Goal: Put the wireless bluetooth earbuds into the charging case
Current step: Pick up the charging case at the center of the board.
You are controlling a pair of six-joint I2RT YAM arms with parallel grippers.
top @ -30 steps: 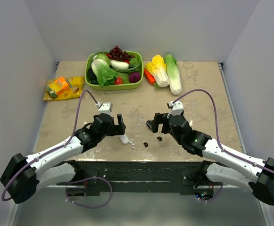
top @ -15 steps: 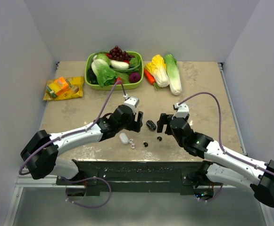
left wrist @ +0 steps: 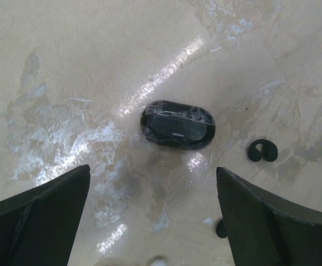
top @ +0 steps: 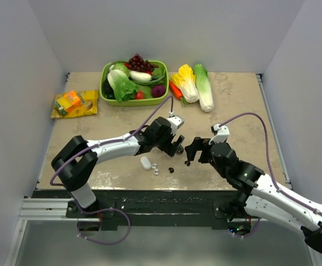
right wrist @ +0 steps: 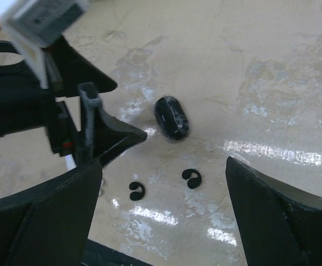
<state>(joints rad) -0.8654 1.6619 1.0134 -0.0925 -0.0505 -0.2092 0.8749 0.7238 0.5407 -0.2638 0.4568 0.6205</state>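
A: Start with the big things. What's on the table (top: 233, 105)?

B: The clutter is well apart from the work. A green basket of vegetables (top: 134, 103) sits at 11 o'clock and loose cabbages (top: 197, 86) at 1 o'clock. The left arm (top: 116, 148) and right arm (top: 260, 183) both reach toward the middle, near the front edge.

A: And the tools?

B: The left gripper (left wrist: 152, 170) hangs over the black charging case (left wrist: 177, 125), jaws spread wide, holding nothing. The right gripper (right wrist: 163, 163) faces it from 3 o'clock, just as wide and also empty.

A: Where's everything else?

B: A white charging case (top: 146, 163) lies at 8 o'clock of the left gripper, with the white earbuds (top: 155, 168) just beside it. The black earbuds (right wrist: 192, 178) lie on the bare table at roughly 5 and 7 o'clock of the black case, near it but not touching.

A: So what's the step?

B: Securing the black case, I'd say. It looks shut, and it's a glossy, rounded pebble that could squirt out of a pinch. It lies lengthwise between the fingers, so closing now would catch its rounded ends. A quarter turn of the wrist would meet the longer sides instead. Centre it, descend straight and close slowly. Keep the fingers off the bud at 4 o'clock of the case. The lid likely has to open before any bud goes in, so the right gripper should wait until the case is steady.
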